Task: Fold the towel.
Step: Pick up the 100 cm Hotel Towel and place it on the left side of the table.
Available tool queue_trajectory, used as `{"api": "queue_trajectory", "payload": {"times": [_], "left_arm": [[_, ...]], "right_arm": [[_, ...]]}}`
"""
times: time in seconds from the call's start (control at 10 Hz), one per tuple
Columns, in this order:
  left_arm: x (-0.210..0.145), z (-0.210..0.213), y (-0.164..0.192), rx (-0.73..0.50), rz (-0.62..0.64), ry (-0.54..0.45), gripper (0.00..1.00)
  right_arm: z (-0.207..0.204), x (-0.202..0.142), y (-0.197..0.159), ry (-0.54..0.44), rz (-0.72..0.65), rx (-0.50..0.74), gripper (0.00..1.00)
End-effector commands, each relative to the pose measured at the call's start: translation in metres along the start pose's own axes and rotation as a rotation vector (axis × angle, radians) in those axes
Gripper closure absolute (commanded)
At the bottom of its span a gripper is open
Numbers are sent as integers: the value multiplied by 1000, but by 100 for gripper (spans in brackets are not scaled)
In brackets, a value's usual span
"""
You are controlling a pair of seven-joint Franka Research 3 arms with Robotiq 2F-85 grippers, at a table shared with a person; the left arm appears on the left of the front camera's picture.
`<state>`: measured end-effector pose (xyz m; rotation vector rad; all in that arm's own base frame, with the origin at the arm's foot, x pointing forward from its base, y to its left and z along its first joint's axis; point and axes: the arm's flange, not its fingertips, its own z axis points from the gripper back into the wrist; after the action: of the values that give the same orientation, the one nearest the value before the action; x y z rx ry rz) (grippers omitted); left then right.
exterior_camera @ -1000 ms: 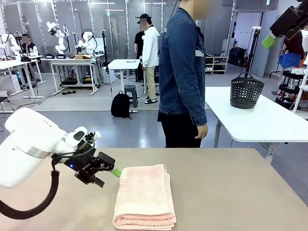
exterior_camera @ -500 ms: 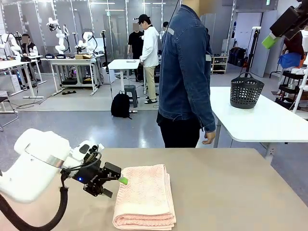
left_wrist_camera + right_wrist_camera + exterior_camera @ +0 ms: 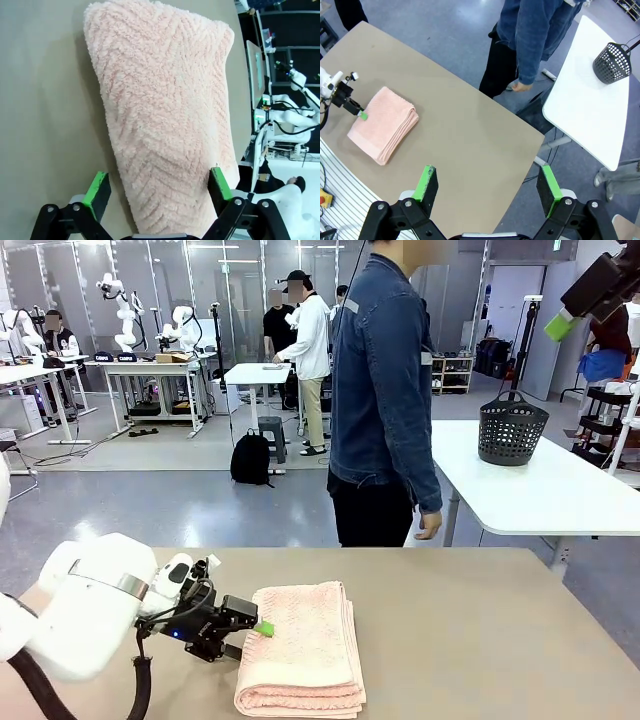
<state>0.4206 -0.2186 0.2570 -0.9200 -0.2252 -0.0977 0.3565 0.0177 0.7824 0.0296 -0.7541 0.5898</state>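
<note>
The pale pink towel (image 3: 305, 640) lies folded into a thick stack on the tan table (image 3: 480, 640), near the front edge. My left gripper (image 3: 258, 628) is low at the towel's left edge, with a green fingertip over the terry cloth. In the left wrist view the left gripper (image 3: 158, 186) is open, and the towel (image 3: 165, 115) runs away between its green pads (image 3: 97, 187), herringbone weave up. My right gripper (image 3: 565, 320) hangs high at the top right. From there the open right gripper (image 3: 487, 185) looks down on the towel (image 3: 382, 125).
A person (image 3: 385, 400) in a denim jacket stands at the table's far edge, arms down. Behind on the right, a dark basket (image 3: 512, 430) sits on a white table (image 3: 560, 500). Bare tabletop stretches right of the towel.
My left gripper has slid right and down, from beside the towel to over its left edge. The person has shifted slightly. The right arm and the towel have stayed still.
</note>
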Motion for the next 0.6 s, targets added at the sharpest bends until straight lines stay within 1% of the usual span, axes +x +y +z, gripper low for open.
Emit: {"api": "queue_trajectory", "payload": {"times": [0.0,0.1,0.2,0.3,0.4,0.5], "left_arm": [[1,-17,8,-68,-7,-16,0],[-1,-21,9,-90,-5,-6,0],[-2,-22,9,-110,-8,-17,38],[-1,-23,10,-112,-3,-17,59],[-1,-23,11,-112,4,-17,60],[-1,-23,11,-106,9,-11,100]], "right_arm": [[0,0,0,2,-5,-2,0],[0,0,0,2,-5,-2,0],[0,0,0,2,-5,-2,0],[0,0,0,2,-5,-2,0],[0,0,0,2,-5,-2,0],[0,0,0,2,-5,-2,0]]}}
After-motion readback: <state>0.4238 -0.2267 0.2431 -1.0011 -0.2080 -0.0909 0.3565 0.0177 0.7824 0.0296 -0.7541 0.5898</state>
